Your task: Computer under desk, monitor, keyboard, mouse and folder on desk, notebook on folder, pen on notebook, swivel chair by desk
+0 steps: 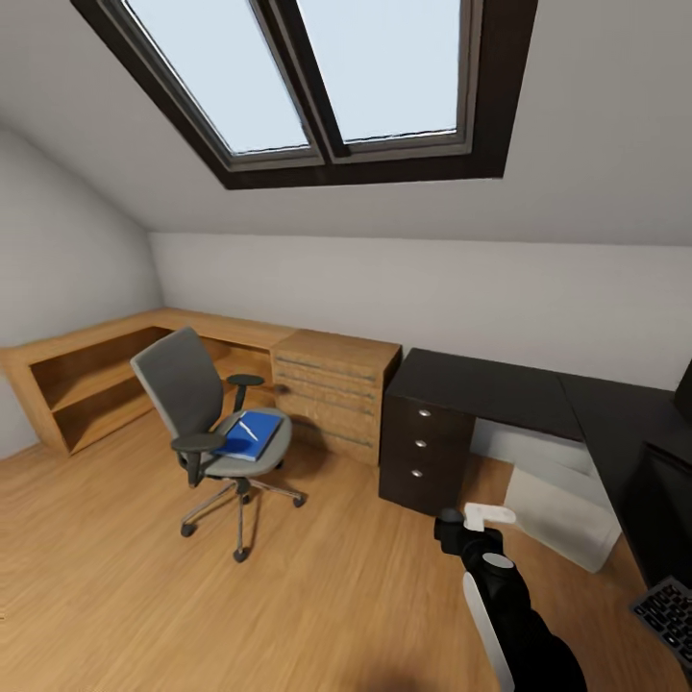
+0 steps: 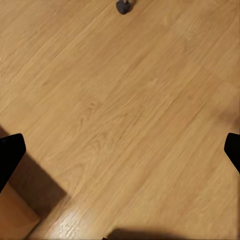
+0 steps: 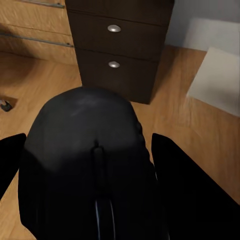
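Black and rounded, the mouse (image 3: 92, 165) sits between the right hand's (image 3: 90, 175) two fingers, which close in on its flanks, so the hand looks to be pinching it, though actual contact is hard to confirm. In the head view that hand (image 1: 468, 531) hangs low over the wood floor (image 1: 317, 596) in front of the black drawers (image 1: 420, 454). The mouse should be light, stiff and rather slick, best held across its sides as here and set down gently. The keyboard (image 1: 668, 611) shows at the near right edge, beside the dark monitor (image 1: 665, 505) on the tabletop (image 1: 500, 384), with the light-grey computer (image 1: 562, 505) beneath. The left hand's (image 2: 120, 155) fingers stand spread wide over bare floor. Farther off, the swivel chair (image 1: 207, 423) carries the blue folder (image 1: 248, 437) with a thin white pen (image 1: 248, 428) on it; the folder is flat and fairly stiff, best taken by an overhanging edge.
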Tool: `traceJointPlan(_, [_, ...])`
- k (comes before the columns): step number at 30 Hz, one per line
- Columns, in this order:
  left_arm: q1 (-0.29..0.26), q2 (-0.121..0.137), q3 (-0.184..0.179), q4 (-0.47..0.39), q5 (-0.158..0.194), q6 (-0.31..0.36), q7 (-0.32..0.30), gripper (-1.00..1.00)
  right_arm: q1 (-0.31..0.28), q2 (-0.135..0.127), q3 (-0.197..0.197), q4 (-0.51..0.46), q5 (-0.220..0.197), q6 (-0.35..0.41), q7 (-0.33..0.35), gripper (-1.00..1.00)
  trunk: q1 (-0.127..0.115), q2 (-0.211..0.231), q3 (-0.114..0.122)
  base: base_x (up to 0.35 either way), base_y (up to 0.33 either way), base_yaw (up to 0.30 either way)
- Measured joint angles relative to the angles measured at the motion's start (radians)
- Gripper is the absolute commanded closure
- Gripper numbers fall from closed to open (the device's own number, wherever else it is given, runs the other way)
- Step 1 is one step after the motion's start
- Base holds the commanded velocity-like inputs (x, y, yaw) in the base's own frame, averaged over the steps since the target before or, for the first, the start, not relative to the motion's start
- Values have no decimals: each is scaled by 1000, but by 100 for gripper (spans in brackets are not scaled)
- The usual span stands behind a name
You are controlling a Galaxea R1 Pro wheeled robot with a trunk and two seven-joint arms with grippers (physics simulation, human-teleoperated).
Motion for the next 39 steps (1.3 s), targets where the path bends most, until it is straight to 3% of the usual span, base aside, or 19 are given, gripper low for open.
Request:
traceJointPlan(18, [0, -3, 1, -4, 3, 0, 7, -100, 0, -1, -1, 2, 1, 0, 0, 100, -69, 126, 56, 1, -12, 97])
traceJointPlan(34, [0, -3, 1, -4, 1, 0, -1, -100, 0, -4, -1, -1, 4, -1, 0, 100, -131, 238, 107, 303, 11, 4])
traceJointPlan(39, [0, -2, 1, -4, 1, 0, 0, -100, 0, -4, -1, 1, 3, -44, -1, 100, -150, 273, 128, 327, 0, 0])
